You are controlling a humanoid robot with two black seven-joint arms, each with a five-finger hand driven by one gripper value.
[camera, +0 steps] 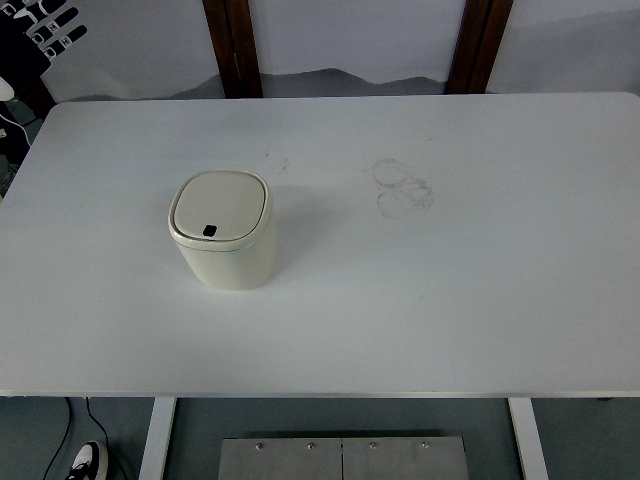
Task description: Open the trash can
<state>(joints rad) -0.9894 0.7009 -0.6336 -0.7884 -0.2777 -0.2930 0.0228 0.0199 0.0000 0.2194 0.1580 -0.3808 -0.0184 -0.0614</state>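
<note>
While you look down from the top view, the trash can (222, 232) stands upright on the left half of the white table (480, 300), a little left of centre and about midway between the far and near edges. You see a small cream bin with rounded corners and a square-ish lid (221, 207). That lid lies flat and closed on the body. A small dark button or latch (210, 231) sits at the lid's near edge, facing your side. A soft shadow falls to the bin's right on the tabletop.

Neither robot hand shows anywhere, so you cannot tell how the fingers of the left or the right are set. Nothing touches the bin.

Moving outward, note faint ring-shaped smudges (402, 186) on the tabletop to the right of the bin and a bit farther back, well apart from it. A fainter mark (277, 160) lies just beyond the bin toward the far edge.

Past the far edge you see a pale wall with two dark wooden posts (232, 45). At the top left corner is a black-and-white hand-like thing. Below the near edge, white table legs (157, 438) show, with a grey metal plate (342, 458) between them. A black cable (62, 440) and a black-and-white shoe (88, 462) lie at the bottom left on the floor.
</note>
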